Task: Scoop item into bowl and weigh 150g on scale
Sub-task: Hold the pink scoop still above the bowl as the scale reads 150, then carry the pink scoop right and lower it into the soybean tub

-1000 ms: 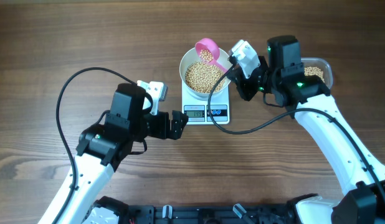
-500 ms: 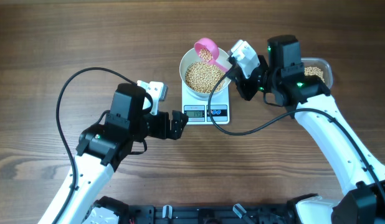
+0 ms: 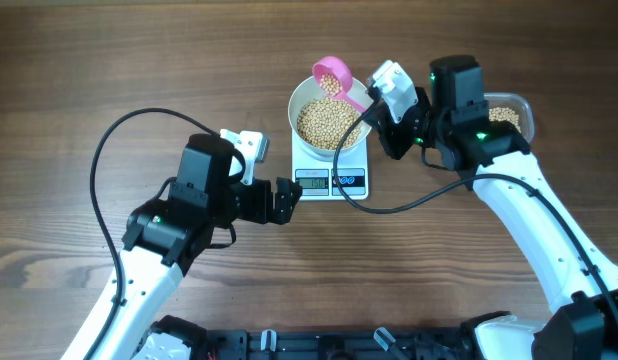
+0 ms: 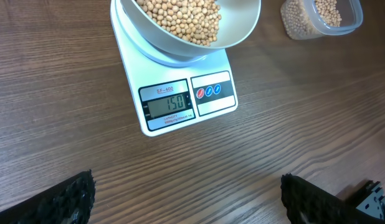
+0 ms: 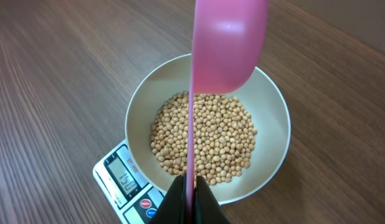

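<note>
The right end effector [image 5: 191, 190], clamped on the pink scoop [image 3: 333, 78], is the nearer one: the bowl [image 3: 295, 112] of beans [image 3: 324, 123] on the scale [image 3: 332, 182] lies just left of it, under the scoop's long axis, while the left end effector [image 3: 286, 200], spread wide, hovers before the scale.

Table [image 3: 109, 60]: brown wood-grain top, its grain running left to right; it is filling the whole overhead view and carrying two items directly. Scale [image 3: 332, 182]: small, white, flat and rectangular; it is sitting near the middle of the table, its grey display and button panel facing the robot's side. Clear plastic tub [image 3: 517, 118]: rounded-rectangular and open-topped; it is sitting to the right of the scale, apart from it, and showing only in part from overhead.
</note>
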Available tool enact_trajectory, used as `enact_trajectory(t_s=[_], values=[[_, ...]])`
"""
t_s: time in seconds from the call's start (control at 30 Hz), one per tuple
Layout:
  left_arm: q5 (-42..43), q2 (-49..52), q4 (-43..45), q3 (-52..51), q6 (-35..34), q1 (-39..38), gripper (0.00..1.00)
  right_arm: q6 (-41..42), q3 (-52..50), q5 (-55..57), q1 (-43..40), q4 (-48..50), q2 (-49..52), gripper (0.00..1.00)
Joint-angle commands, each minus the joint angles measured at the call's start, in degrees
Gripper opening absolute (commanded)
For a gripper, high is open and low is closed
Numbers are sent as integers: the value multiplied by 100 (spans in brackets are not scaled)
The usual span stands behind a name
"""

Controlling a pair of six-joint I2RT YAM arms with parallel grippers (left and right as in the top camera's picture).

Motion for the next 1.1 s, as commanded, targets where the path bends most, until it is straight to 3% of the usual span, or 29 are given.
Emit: enact_trajectory(t_s=[0.0,0.5,0.7,0.87,1.07], values=[[24,0,17,-22,94,-22,100,-37,140,133,20,-24,61,4],[22,0,17,-22,94,-22,100,1818,142,-400,-107,170,26,4],[22,0,17,-22,94,-22,100,1838,142,-752,-466,291,26,4],[22,0,17,-22,94,-22,100,2848,142,-1316,-1226,813,-7,4],[24,0,15,-22,94,-22,100,3508,142,-2223,-2909,791,-227,4]])
